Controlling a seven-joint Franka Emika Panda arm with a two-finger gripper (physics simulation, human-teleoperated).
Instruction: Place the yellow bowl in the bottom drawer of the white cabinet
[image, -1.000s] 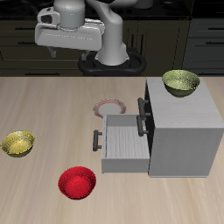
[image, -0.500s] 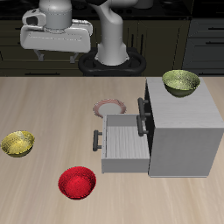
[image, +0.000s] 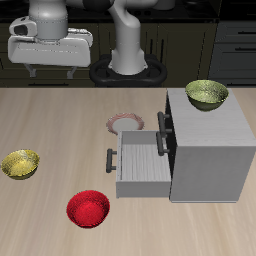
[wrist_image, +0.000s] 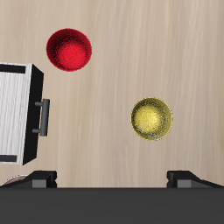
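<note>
The yellow bowl (image: 20, 164) sits on the table, far from the white cabinet (image: 208, 150); it also shows in the wrist view (wrist_image: 152, 118). The bottom drawer (image: 140, 162) stands pulled out and empty, with its bar handle (image: 110, 158) facing the bowls; the wrist view shows part of the drawer (wrist_image: 16, 112). My gripper (image: 48, 72) hangs open and empty high above the table's back, above and behind the yellow bowl. Its fingertips (wrist_image: 42, 178) are spread wide.
A red bowl (image: 87, 209) sits near the table's front edge, between the yellow bowl and the drawer, and shows in the wrist view (wrist_image: 69, 49). A larger olive-yellow bowl (image: 206, 94) stands on the cabinet's top. A pale ring-shaped plate (image: 124, 122) lies behind the drawer.
My gripper has moved sideways, away from the cabinet toward the yellow bowl's side, staying high and open. Nothing on the table has moved.
</note>
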